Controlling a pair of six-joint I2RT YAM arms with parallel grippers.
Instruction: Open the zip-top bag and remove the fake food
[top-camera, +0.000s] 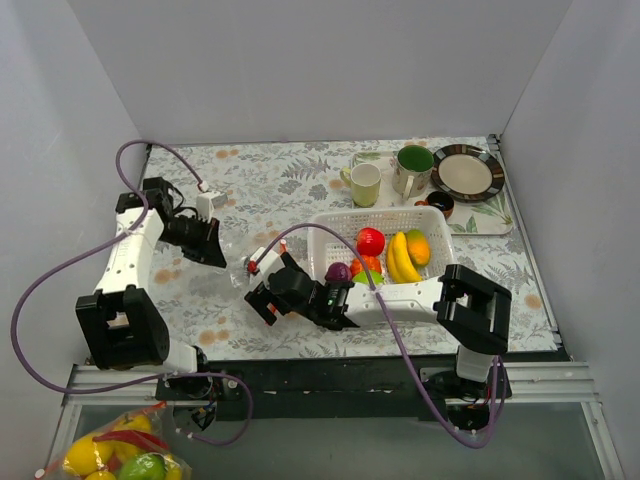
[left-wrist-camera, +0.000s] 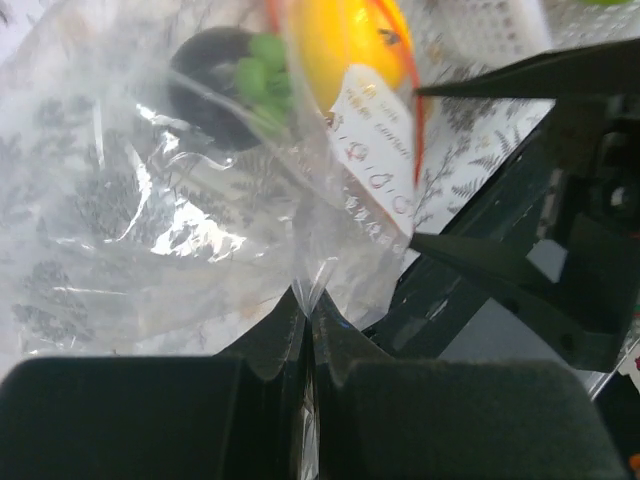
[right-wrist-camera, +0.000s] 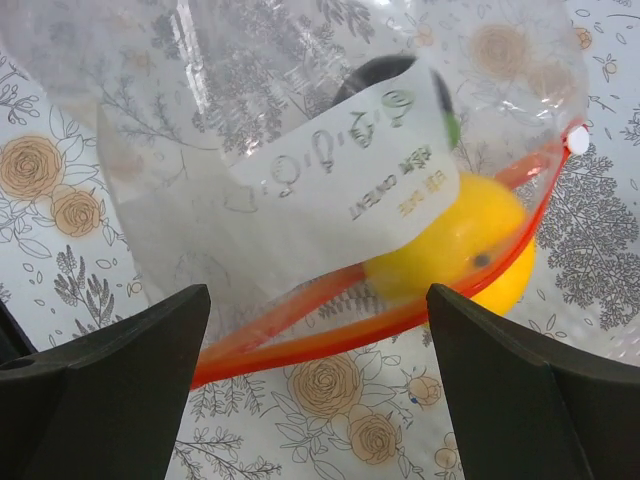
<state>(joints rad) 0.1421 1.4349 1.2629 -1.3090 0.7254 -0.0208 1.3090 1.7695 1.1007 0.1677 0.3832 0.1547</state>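
The zip-top bag (top-camera: 238, 262) hangs over the flowered tablecloth between my two grippers. My left gripper (left-wrist-camera: 308, 305) is shut on a fold of the bag's clear plastic at its closed end; it shows in the top view (top-camera: 210, 248). My right gripper (right-wrist-camera: 318, 340) is open, its fingers either side of the bag's red zip strip (right-wrist-camera: 300, 320), which gapes open; it shows in the top view (top-camera: 258, 290). A yellow lemon (right-wrist-camera: 450, 250) sits at the mouth, partly out. A dark purple piece with green (left-wrist-camera: 215, 85) lies deeper inside. More fake food (top-camera: 385, 255) lies in the basket.
The white perforated basket (top-camera: 330, 225) stands just right of the right gripper. A tray at the back right holds three cups (top-camera: 365, 183) and a plate (top-camera: 466, 172). A second bag of yellow and green fruit (top-camera: 120, 455) lies below the table's near edge at left.
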